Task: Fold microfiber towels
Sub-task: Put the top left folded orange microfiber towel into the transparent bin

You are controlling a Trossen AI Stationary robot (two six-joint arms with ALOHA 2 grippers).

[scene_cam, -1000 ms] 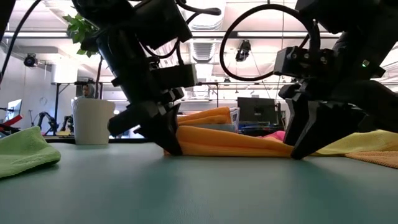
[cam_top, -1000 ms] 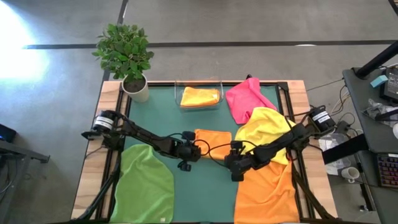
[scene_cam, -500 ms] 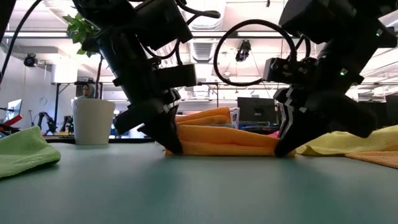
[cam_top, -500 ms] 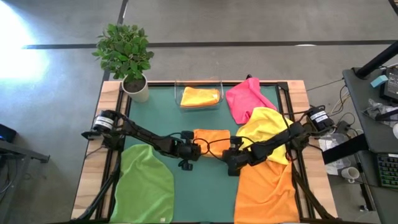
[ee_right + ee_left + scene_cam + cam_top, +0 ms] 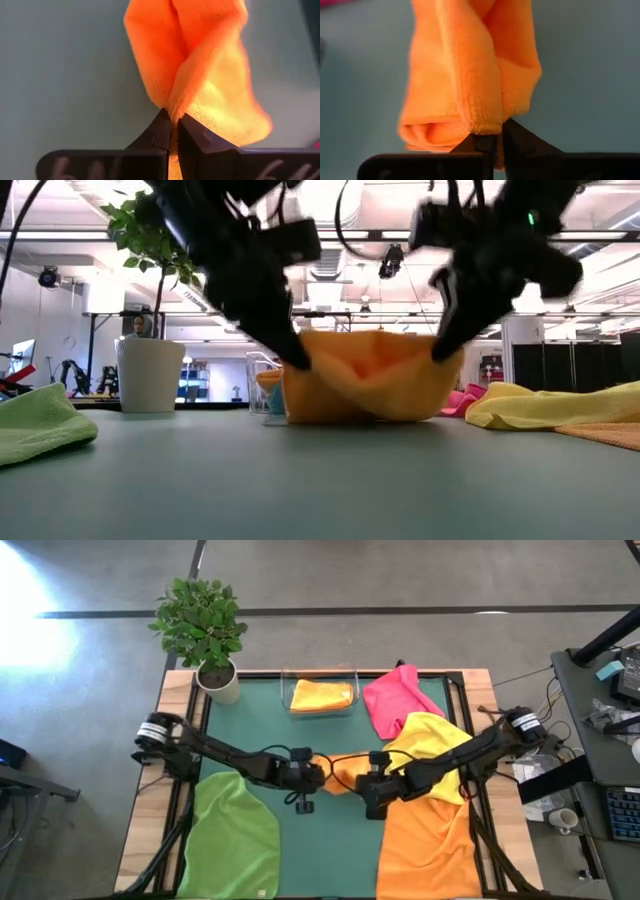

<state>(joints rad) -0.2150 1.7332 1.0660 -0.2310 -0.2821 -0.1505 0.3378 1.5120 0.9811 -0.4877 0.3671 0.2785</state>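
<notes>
A small orange microfiber towel (image 5: pixel 370 385) hangs between my two grippers in the middle of the green mat (image 5: pixel 330 840); its lower part rests on the mat. My left gripper (image 5: pixel 300 362) is shut on its left near corner. My right gripper (image 5: pixel 438 352) is shut on its right near corner. Both reach in slanting down, as the high view shows for the left gripper (image 5: pixel 312 778) and the right gripper (image 5: pixel 372 786), with the orange towel (image 5: pixel 345 776) between them. My left gripper pinches the towel's left near corner (image 5: pixel 485 129) between its two fingers, slanting down from the left. One layer or several, I cannot tell. The corner is lifted and the cloth hangs from it down to the mat. My right gripper pinches the towel's right near corner (image 5: pixel 172 114) between its two fingers, slanting down from the right. The corner is raised off the mat. The top edge (image 5: pixel 372 338) sags slightly between the two holds.
A green towel (image 5: pixel 236 835) lies near left. A large orange towel (image 5: pixel 430 850) lies near right, with a yellow towel (image 5: pixel 432 745) and a pink towel (image 5: pixel 390 700) behind it. A clear tray (image 5: pixel 322 695) holds a folded towel at the far edge, beside a potted plant (image 5: pixel 215 675).
Both grippers have risen from the mat with the orange towel's two near corners. The towel, which lay flat, now stands up as a hanging sheet: its near edge is lifted, its far part stays on the mat.
</notes>
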